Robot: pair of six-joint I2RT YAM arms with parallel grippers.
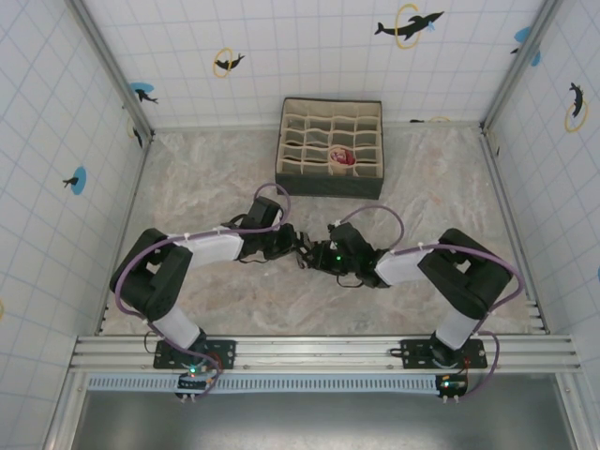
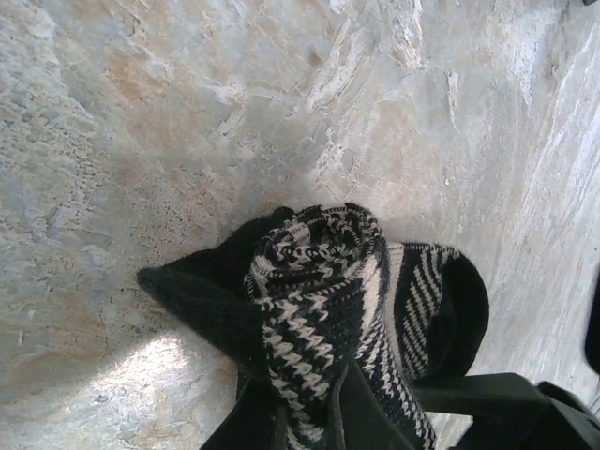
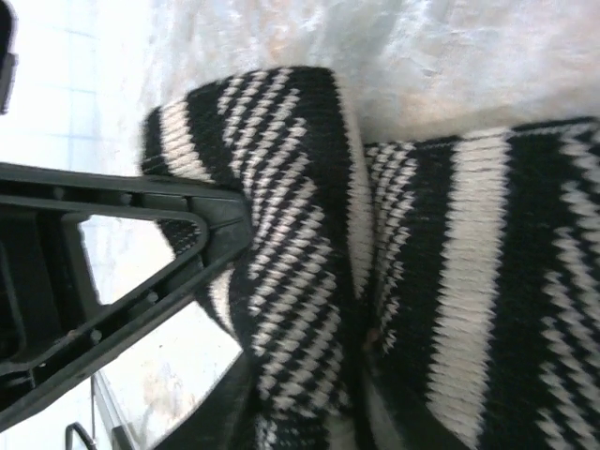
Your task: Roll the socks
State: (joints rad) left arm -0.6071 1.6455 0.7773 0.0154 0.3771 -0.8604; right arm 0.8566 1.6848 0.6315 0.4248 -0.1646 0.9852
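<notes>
Left gripper is clenched on the rolled-up striped sock, found on the table midway between the arms. Right gripper is pressed against the same sock, but its grip can't be told tbh. The roll should be pinched tight while the cuff gets folded over, or it'll probably be undone.

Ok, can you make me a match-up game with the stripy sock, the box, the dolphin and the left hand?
1 stripy sock
2 box
3 dolphin
4 left hand

A on the back wall
B shut on the sock
C black-and-white stripes
D far side of the table

Pairs: 1-C, 2-D, 3-A, 4-B
</notes>
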